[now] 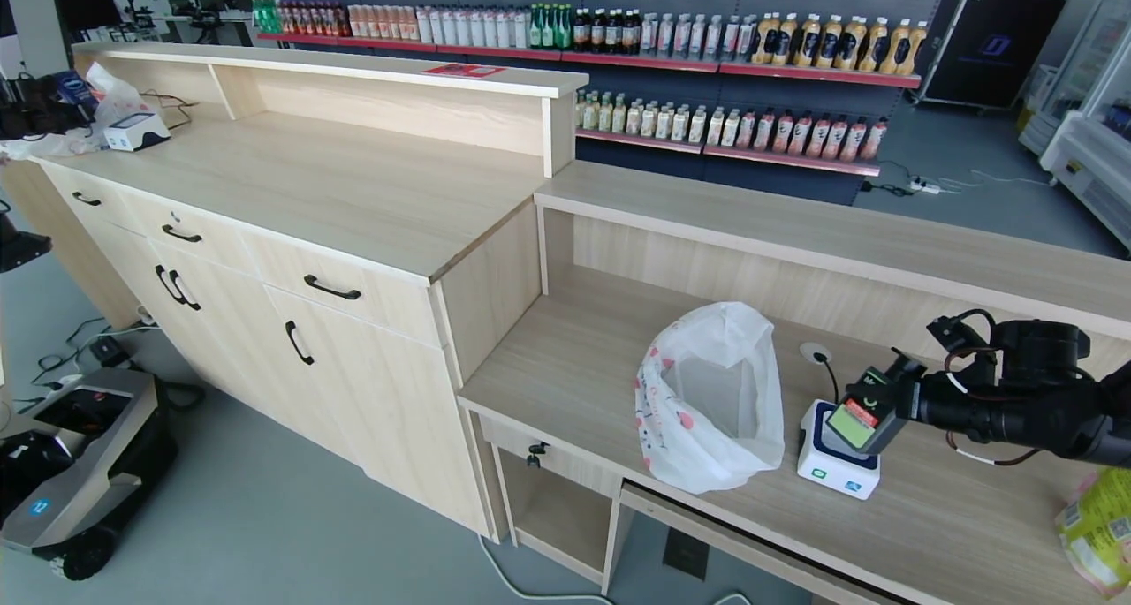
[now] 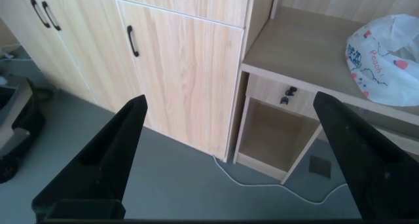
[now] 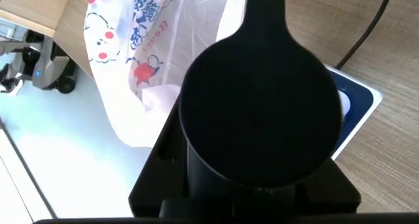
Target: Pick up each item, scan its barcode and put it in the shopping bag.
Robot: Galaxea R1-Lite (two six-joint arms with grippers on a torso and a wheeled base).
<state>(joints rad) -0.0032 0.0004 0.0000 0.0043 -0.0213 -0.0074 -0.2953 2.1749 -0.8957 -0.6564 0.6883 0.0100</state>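
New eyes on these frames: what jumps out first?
The right gripper holds a green-labelled item just above the white scanner on the low counter. Beside the scanner stands the open white bag, and a yellow-green packet lies at the counter's right end.

R arm (image 1: 1043, 406) out, L gripper (image 2: 226, 158) open.
R arm reaches in from the right, approx. level, w/ R gripper (image 1: 870, 406) clamped on a small dark item (image 1: 850, 427). L gripper empty, fingers (image 2: 98, 165) spread wide, pointing nearly level.
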